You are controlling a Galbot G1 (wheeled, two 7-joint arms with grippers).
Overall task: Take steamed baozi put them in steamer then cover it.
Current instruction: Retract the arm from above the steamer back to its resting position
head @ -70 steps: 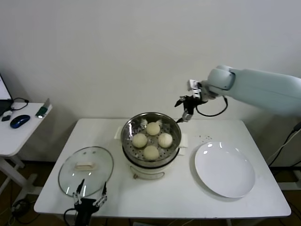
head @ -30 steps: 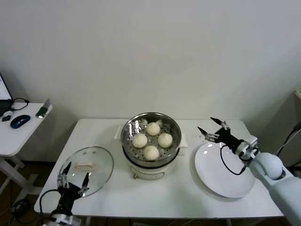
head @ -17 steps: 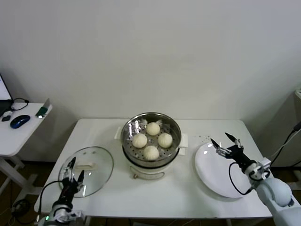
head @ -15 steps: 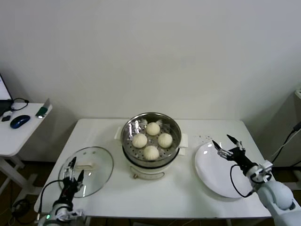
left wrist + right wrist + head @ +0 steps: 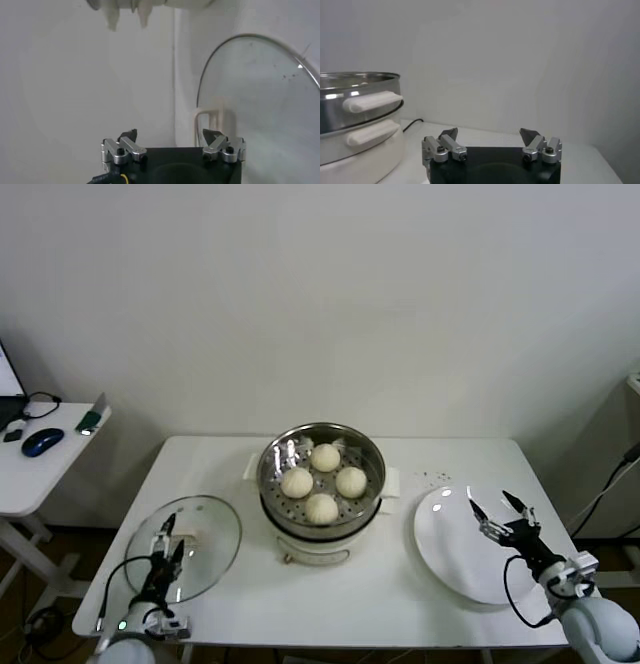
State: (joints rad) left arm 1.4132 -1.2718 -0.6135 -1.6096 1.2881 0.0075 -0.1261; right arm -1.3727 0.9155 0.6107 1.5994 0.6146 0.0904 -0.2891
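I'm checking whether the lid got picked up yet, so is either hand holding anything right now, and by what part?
Nothing is held. The left hand is open above the near edge of the lid, and the right hand is open over the plate.

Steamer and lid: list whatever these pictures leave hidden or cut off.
- Steamer: head view shows four baozi on the tray; anything beneath the tray is hidden. Right wrist view cuts the pot off at the picture's edge.
- Cover: in the head view the left gripper overlaps its near rim and part of its handle; contact cannot be judged.
- Plate: the right gripper hides part of its surface.
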